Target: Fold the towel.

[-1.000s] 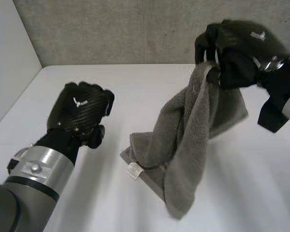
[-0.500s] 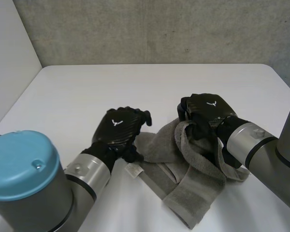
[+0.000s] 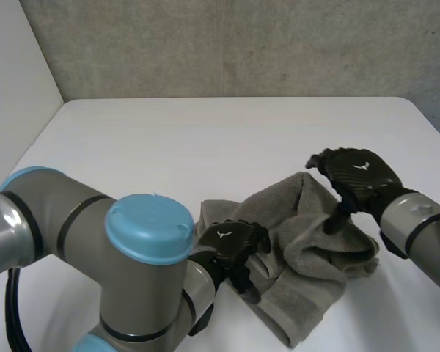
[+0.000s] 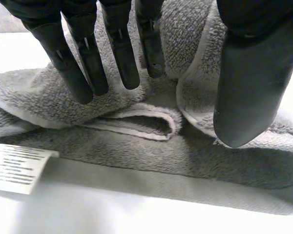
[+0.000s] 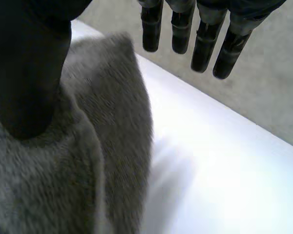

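Down goes the towel (image 3: 297, 213): half a second ago the right robot hand (image 3: 358, 174) was clutching a bunch of it, and now it has let go, while the left robot hand (image 3: 231, 244) has slid onto the cloth. The grey terry towel sits in a rumpled heap on the white bench (image 3: 205, 139), with folds piled over each other and a pale hemmed edge curling through the middle. A white label (image 4: 17, 168) lies at its near edge with rows of dark print, too fine to read. In the left wrist view, the fingers (image 4: 119, 53) are straight and spread wide of the thumb (image 4: 249, 87), with their tips down on the cloth. The right robot hand is wide too: its thumb (image 5: 27, 73) rests on the towel's right side and its fingers (image 5: 205, 44) hang straight over bare bench.
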